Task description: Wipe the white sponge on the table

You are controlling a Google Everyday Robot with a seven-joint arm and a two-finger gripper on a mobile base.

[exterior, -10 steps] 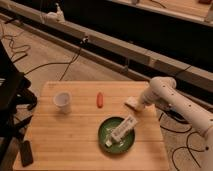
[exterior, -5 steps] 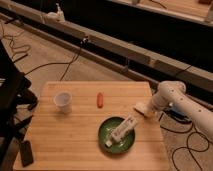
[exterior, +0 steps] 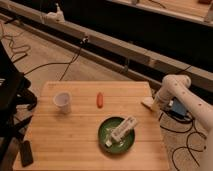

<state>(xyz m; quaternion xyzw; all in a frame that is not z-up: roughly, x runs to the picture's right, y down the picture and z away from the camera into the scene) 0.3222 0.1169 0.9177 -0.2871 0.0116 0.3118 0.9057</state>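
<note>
**Sponge at the brink of the desk**

My tool is down at the desk's edge nearest the arm, its fingers drawn together, seemingly pinching or pressing the white sponge. I cannot make out from this view whether it truly holds the sponge or only bears on it. The sponge lies right at that edge, possibly overhanging it a little.

My main worry is the drop. Any stroke back toward the arm carries the sponge off the wood and onto the floor among the cables. If the hold is only downward pressure, a fast sweep could also leave the sponge behind or flick it sideways.

Open room lies away from the arm, across the planks. Ahead of the tool is a bare band of wood, with the small red thing further along it and the paper cup well beyond that. Off to the near side of the tool sits the green plate with a long white object lying across it; a stroke angled that way would clip its rim. I would keep strokes short, directed inward, between the red thing and the plate.
</note>
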